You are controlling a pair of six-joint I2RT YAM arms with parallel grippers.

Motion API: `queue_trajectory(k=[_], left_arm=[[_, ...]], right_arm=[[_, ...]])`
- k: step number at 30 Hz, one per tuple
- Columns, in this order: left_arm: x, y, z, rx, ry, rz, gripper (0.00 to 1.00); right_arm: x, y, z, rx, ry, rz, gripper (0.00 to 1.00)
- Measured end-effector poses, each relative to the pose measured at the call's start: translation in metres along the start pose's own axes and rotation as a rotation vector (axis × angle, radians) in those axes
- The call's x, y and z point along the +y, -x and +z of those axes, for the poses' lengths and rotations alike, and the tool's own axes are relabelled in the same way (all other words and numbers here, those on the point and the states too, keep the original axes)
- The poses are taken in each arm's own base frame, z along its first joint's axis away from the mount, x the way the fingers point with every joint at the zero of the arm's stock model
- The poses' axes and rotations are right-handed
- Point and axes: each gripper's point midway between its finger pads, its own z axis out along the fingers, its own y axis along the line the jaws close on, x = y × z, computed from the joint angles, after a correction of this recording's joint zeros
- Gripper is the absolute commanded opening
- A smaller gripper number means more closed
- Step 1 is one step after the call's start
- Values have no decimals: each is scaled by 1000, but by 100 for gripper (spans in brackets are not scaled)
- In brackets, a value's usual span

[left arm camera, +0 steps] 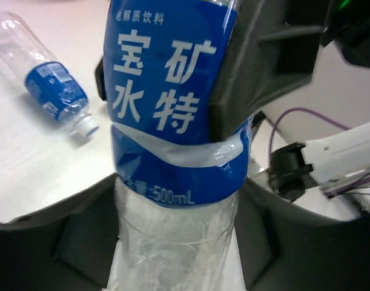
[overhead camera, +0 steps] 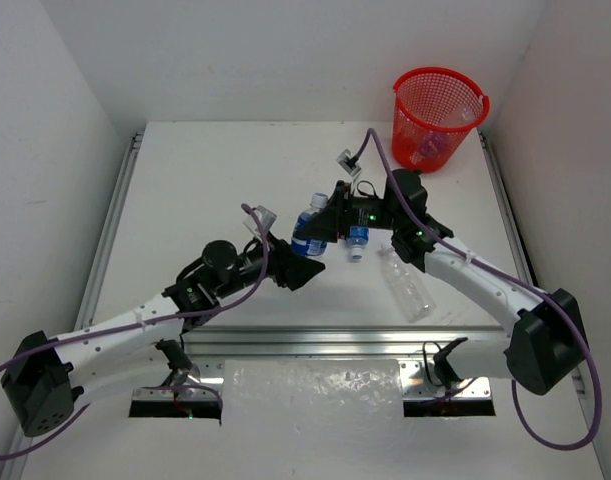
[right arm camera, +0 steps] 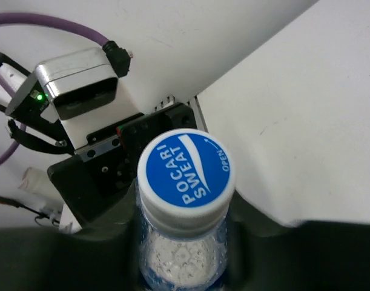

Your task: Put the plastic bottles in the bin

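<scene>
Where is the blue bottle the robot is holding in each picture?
Top external: the held blue-labelled bottle is mid-table, where the two arms meet.
Left wrist: it fills the centre, between the left fingers, label facing the camera.
Right wrist: it sits bottom centre, its blue Pocari Sweat cap facing the camera.
Shared landmark: the white table.

One blue-labelled bottle (overhead camera: 307,232) is held tilted; a second labelled bottle (overhead camera: 357,240) and a clear bottle (overhead camera: 406,287) lie near; the red bin (overhead camera: 410,125) stands upright.
</scene>
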Motion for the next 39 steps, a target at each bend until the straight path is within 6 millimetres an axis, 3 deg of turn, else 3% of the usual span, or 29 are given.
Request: queue_trajectory(k=[1, 3, 6, 9, 12, 14, 18, 20, 22, 24, 28, 33, 36, 37, 38, 39], left_arm=[[-1, 3, 1, -4, -2, 9, 88], [0, 7, 1, 2, 19, 13, 93], [8, 31, 1, -20, 142, 5, 97], [36, 57, -14, -62, 405, -65, 98], [66, 57, -51, -62, 658, -122, 100], [77, 43, -77, -11, 744, -113, 100], [83, 20, -106, 95, 792, -75, 100], [84, 15, -111, 121, 793, -59, 100], [85, 9, -113, 137, 779, -48, 100], [86, 1, -115, 161, 772, -40, 100], [85, -7, -114, 195, 746, -29, 100], [80, -7, -114, 189, 707, -25, 100], [76, -3, -114, 170, 689, -27, 100], [76, -2, -114, 165, 685, -27, 100], [75, -1, -113, 163, 682, -28, 100], [75, -1, -113, 161, 678, -28, 100]], right_arm=[[-1, 1, 0, -5, -2, -1, 0], [-1, 3, 0, -14, -8, -14, 0], [-12, 3, -3, -17, -79, -27, 0], [-44, 28, -16, -72, -277, -53, 0], [-86, 90, -57, -204, -553, -90, 0], [-113, 147, -100, -331, -744, -119, 0], [-160, 249, -184, -536, -1060, -179, 0], [-181, 282, -216, -608, -1178, -203, 0], [-203, 302, -240, -649, -1275, -221, 0], [-228, 311, -260, -654, -1370, -227, 0], [-278, 332, -272, -653, -1474, -284, 0], [-332, 314, -276, -581, -1559, -297, 0], [-349, 307, -278, -558, -1578, -298, 4], [-354, 307, -280, -557, -1582, -302, 9], [-357, 308, -281, -556, -1585, -305, 35], [-359, 307, -280, -555, -1585, -306, 54]])
